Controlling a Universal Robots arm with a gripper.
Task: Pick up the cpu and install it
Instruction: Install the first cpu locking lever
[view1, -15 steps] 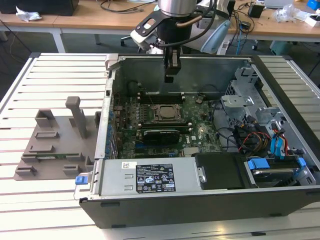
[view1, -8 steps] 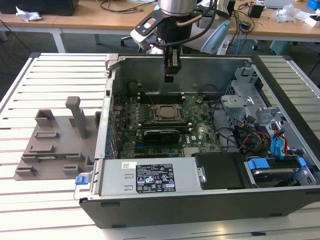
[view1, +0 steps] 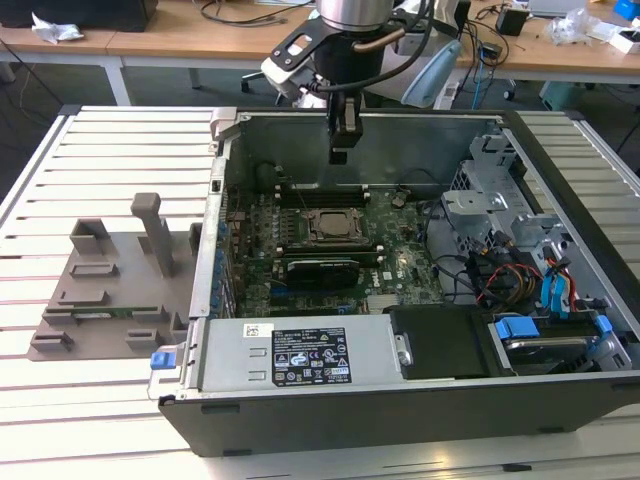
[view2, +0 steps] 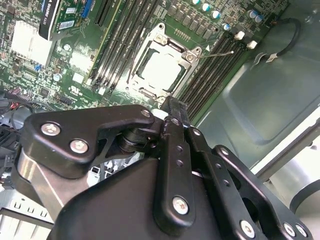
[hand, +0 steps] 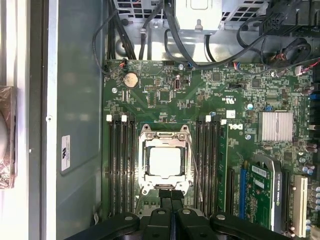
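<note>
The gripper (view1: 340, 148) is hanging fingers-down inside the open computer case (view1: 400, 405), above the motherboard (view1: 400, 250) and toward the far wall in the exterior view. It is well clear of the board and touching nothing. The fingers (hand: 166, 200) are sitting pressed together in both wrist views, with just a thin seam between them and nothing visible in the grip.

The cpu (hand: 164, 162) is lying flat inside the socket (hand: 143, 150), its pale top showing bright within the metal frame. In the exterior view the cpu (view1: 329, 226) is sitting near the middle of the board, on the near side of the gripper and below it. In the second wrist view the cpu (view2: 161, 70) is showing just past the fingertips, apart from them.

Memory slots (hand: 120, 165) are running along both sides of the socket. A long black card (view1: 320, 268) is standing just on the near side of the socket in the exterior view. A finned silver heatsink (hand: 275, 125) and a coin battery (hand: 130, 79) are sitting elsewhere on the board. The power supply (view1: 300, 355) is filling the near edge of the case, with drive bays and cables (view1: 500, 280) on the exterior view's right.

The case is resting on a slatted table (view1: 120, 150), and a grey fixture (view1: 110, 290) is lying beside it on the exterior view's left.
</note>
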